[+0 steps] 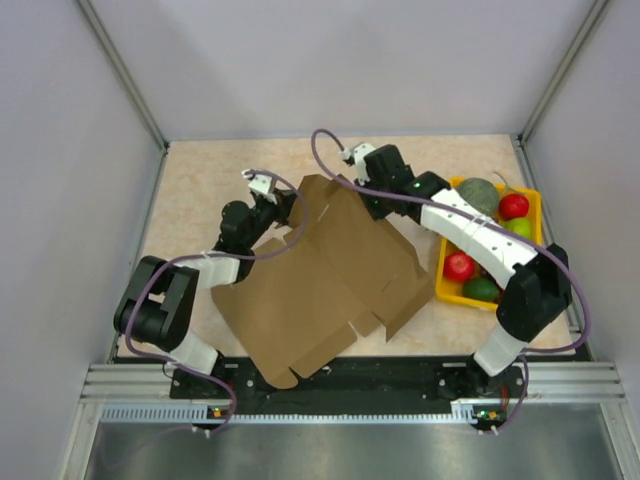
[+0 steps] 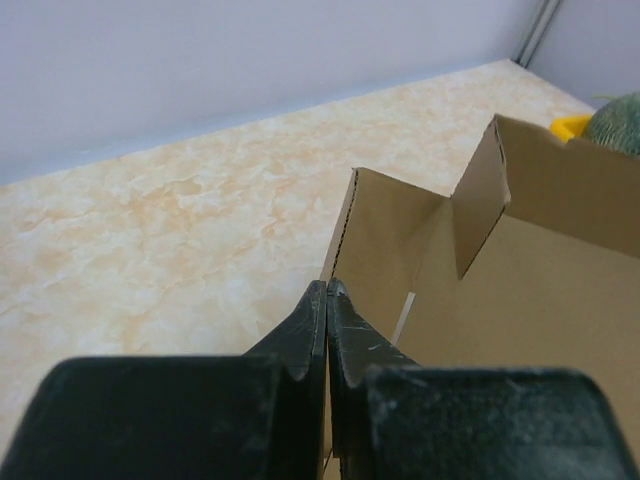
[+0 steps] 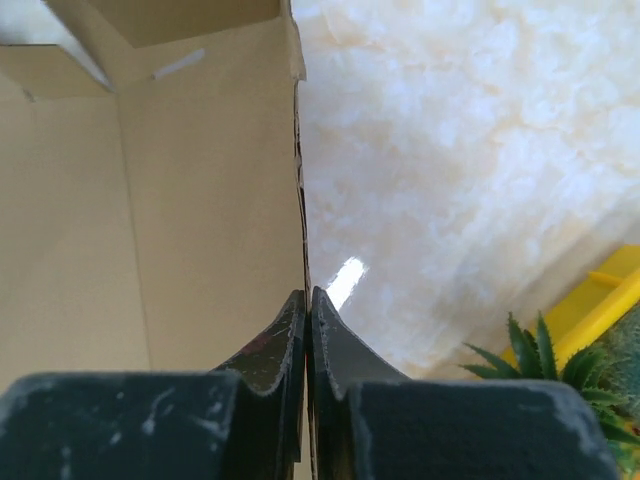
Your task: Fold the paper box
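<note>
The paper box (image 1: 320, 270) is a brown die-cut cardboard sheet with flaps, lying mid-table with its far end lifted. My left gripper (image 1: 287, 212) pinches the sheet's far-left edge. In the left wrist view the left gripper (image 2: 328, 290) is shut on the thin cardboard wall (image 2: 380, 240), with a raised flap (image 2: 560, 190) beyond it. My right gripper (image 1: 363, 200) holds the far-right edge. In the right wrist view the right gripper (image 3: 307, 296) is shut on the edge of the panel (image 3: 180, 220), whose inner face is on the left.
A yellow tray (image 1: 443, 285) with red and green fruit (image 1: 514, 206) stands right of the box, under the right arm; its corner shows as yellow tray (image 3: 600, 300). Grey walls enclose the table on three sides. A metal rail (image 1: 350, 380) runs along the near edge.
</note>
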